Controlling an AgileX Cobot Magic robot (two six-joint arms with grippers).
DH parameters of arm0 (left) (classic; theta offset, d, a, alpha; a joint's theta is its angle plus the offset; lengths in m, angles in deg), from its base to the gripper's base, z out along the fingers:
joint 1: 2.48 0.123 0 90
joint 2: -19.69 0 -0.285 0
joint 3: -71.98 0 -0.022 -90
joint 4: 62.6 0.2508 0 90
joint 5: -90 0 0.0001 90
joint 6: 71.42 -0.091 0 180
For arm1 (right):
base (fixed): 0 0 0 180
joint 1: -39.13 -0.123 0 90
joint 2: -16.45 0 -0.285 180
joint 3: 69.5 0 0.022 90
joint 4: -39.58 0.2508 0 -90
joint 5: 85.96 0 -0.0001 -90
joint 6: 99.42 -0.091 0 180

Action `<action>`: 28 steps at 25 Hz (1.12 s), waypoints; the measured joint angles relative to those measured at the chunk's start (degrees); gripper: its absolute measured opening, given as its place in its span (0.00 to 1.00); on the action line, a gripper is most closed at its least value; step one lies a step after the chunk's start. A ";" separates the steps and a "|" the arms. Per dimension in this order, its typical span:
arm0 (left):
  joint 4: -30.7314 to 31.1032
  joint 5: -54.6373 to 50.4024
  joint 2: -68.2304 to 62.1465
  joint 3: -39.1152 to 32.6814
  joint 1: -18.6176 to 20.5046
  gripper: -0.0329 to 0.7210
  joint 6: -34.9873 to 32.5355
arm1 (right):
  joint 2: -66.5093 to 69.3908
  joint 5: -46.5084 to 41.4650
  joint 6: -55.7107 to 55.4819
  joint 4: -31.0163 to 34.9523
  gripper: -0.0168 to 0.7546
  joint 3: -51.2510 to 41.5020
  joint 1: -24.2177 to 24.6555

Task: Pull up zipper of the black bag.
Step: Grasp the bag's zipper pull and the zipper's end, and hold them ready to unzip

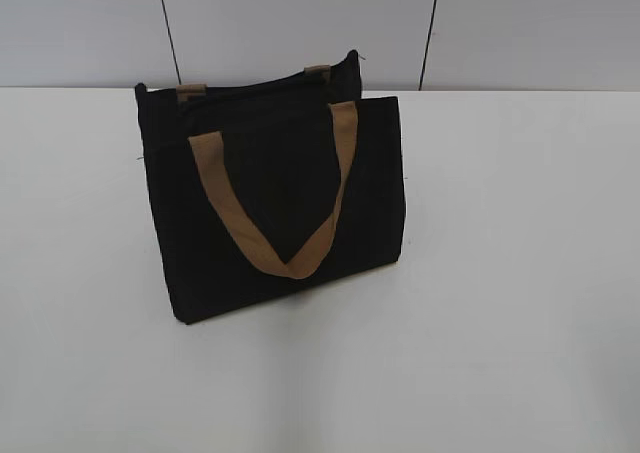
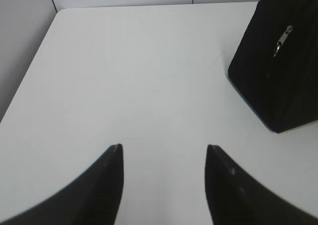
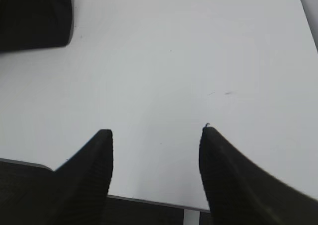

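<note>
The black bag (image 1: 280, 198) stands upright on the white table, with a tan-brown strap handle (image 1: 285, 238) hanging down its front. Its zipper line (image 1: 255, 83) runs along the top edge. In the left wrist view the bag's end face (image 2: 278, 76) shows at the right with a small silvery zipper pull (image 2: 283, 40) hanging on it. My left gripper (image 2: 164, 148) is open and empty over bare table, left of the bag. My right gripper (image 3: 155, 130) is open and empty near the table's front edge; a corner of the bag (image 3: 35, 16) shows at the upper left. Neither gripper shows in the exterior view.
The white table (image 1: 500, 323) extends around the bag. A grey panelled wall (image 1: 300, 23) stands behind it. The table's left edge (image 2: 30, 71) shows in the left wrist view and its front edge (image 3: 149, 201) in the right wrist view.
</note>
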 joint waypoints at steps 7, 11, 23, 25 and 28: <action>0.00 0.00 0.00 0.00 0.00 0.57 0.00 | 0.00 0.00 0.00 0.00 0.57 0.00 0.00; 0.00 0.00 0.00 0.00 0.00 0.57 0.00 | 0.00 0.00 0.00 0.00 0.57 0.00 0.00; 0.00 0.00 0.00 0.00 0.00 0.57 0.00 | 0.00 0.00 0.00 -0.12 0.57 0.00 0.00; 0.00 0.00 0.00 0.00 0.00 0.57 0.00 | 0.00 0.00 0.00 -0.12 0.57 0.00 0.00; 0.00 0.00 0.00 0.00 0.00 0.57 0.00 | 0.00 0.00 0.00 -0.12 0.57 0.00 0.00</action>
